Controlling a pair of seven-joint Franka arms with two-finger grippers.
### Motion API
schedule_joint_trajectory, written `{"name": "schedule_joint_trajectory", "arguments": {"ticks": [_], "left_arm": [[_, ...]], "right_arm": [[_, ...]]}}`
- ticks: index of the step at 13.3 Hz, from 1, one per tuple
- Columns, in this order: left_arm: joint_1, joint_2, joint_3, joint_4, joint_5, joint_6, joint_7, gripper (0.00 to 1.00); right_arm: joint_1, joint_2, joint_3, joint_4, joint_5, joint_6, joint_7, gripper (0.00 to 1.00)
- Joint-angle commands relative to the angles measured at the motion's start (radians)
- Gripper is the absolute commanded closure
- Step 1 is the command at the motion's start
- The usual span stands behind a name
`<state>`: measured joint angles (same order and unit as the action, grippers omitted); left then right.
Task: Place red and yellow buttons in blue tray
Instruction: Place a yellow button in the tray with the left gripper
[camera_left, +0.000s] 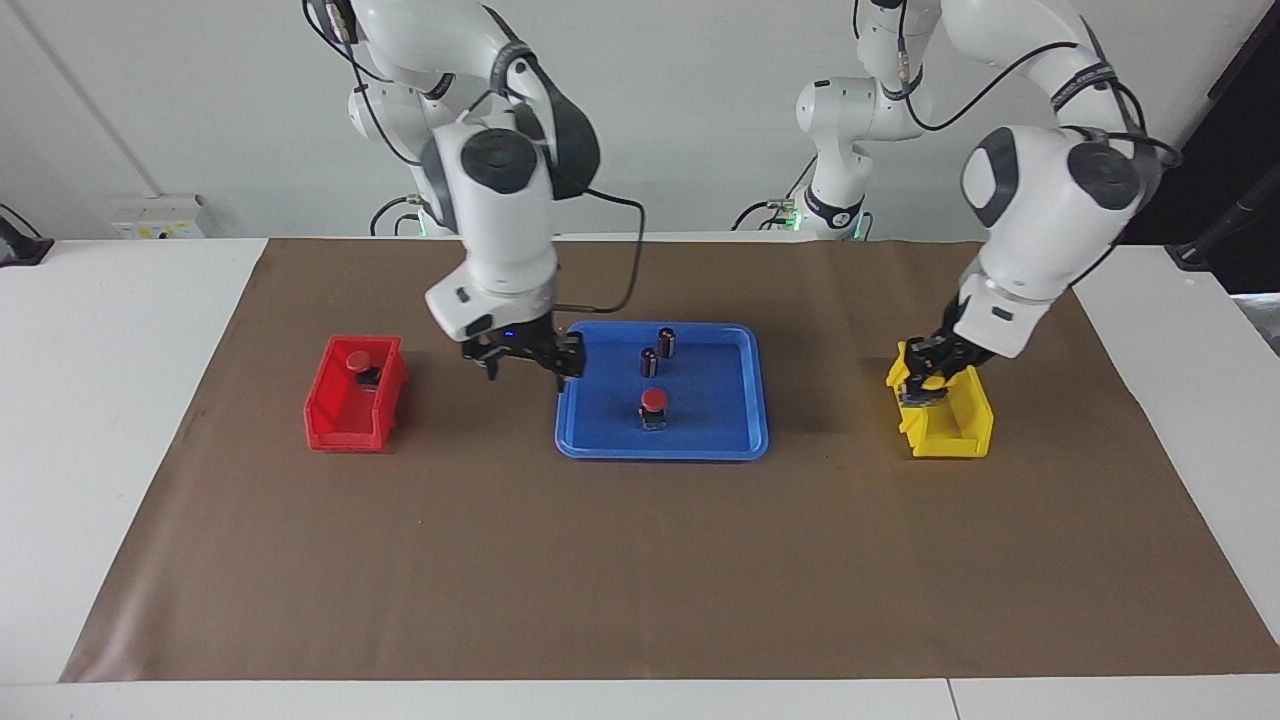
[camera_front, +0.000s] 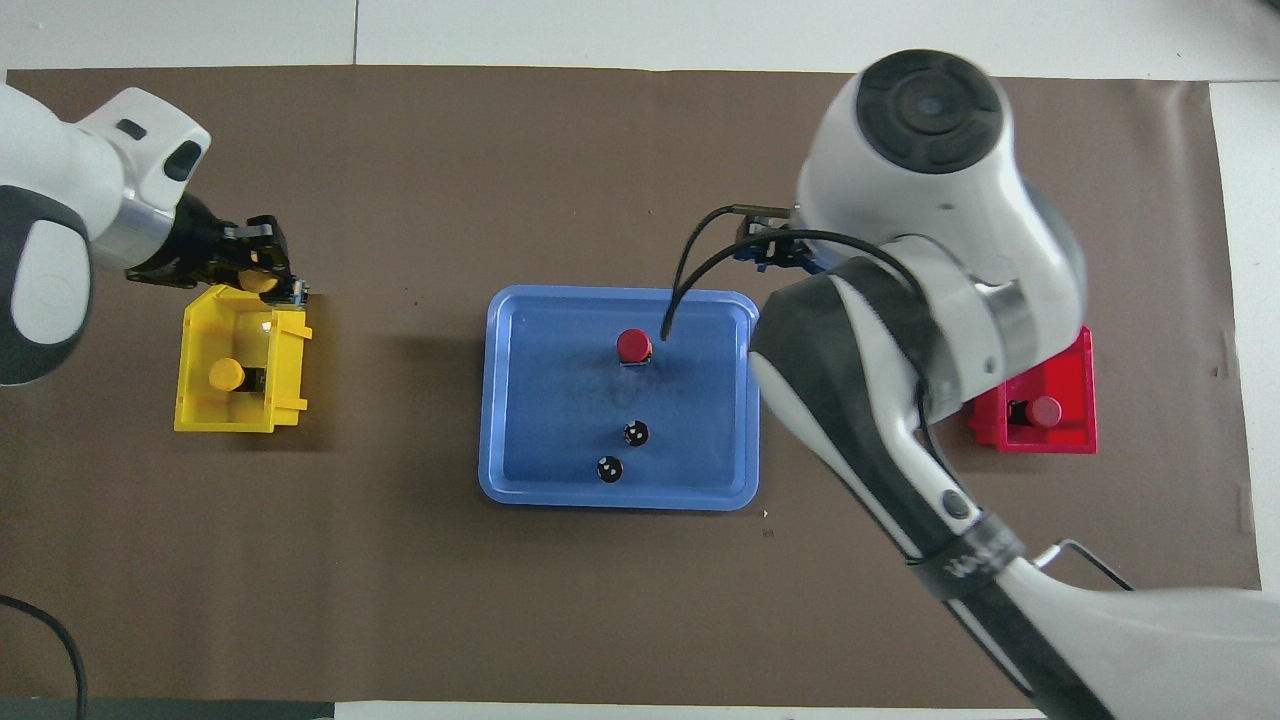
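One red button (camera_left: 652, 400) (camera_front: 631, 345) stands upright in the blue tray (camera_left: 720, 410) (camera_front: 540, 400). Another red button (camera_left: 358, 362) (camera_front: 1045, 411) lies in the red bin (camera_left: 350, 410). My right gripper (camera_left: 527, 368) hangs open with nothing in it, over the mat between the red bin and the tray. My left gripper (camera_left: 928, 380) (camera_front: 262, 282) is shut on a yellow button (camera_front: 264, 284), raised over the end of the yellow bin (camera_left: 950, 420) (camera_front: 240, 410) that is farther from the robots. A second yellow button (camera_front: 226, 375) lies in that bin.
Two dark capless cylinders (camera_left: 666, 342) (camera_left: 648, 362) stand in the tray, nearer to the robots than the red button. A brown mat (camera_left: 640, 560) covers the table. The right arm hides part of the red bin in the overhead view.
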<state>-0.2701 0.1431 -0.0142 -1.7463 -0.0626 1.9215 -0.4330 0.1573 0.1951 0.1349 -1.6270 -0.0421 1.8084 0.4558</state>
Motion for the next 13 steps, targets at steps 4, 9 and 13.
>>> {"name": "schedule_joint_trajectory", "arguments": {"ticks": [4,9,13], "left_arm": [[-0.29,0.013,0.011,-0.151,-0.011,0.249,-0.303,0.99],[-0.333,0.116,0.011,-0.154,-0.011,0.375,-0.366,0.99],[-0.379,0.165,0.011,-0.153,-0.013,0.412,-0.42,0.98]], "right_arm": [[-0.327,-0.365,0.012,-0.6,0.077,0.247,-0.536,0.16],[-0.413,-0.342,0.011,-0.689,0.077,0.359,-0.722,0.24],[-0.415,-0.321,0.011,-0.732,0.077,0.456,-0.733,0.31]]}}
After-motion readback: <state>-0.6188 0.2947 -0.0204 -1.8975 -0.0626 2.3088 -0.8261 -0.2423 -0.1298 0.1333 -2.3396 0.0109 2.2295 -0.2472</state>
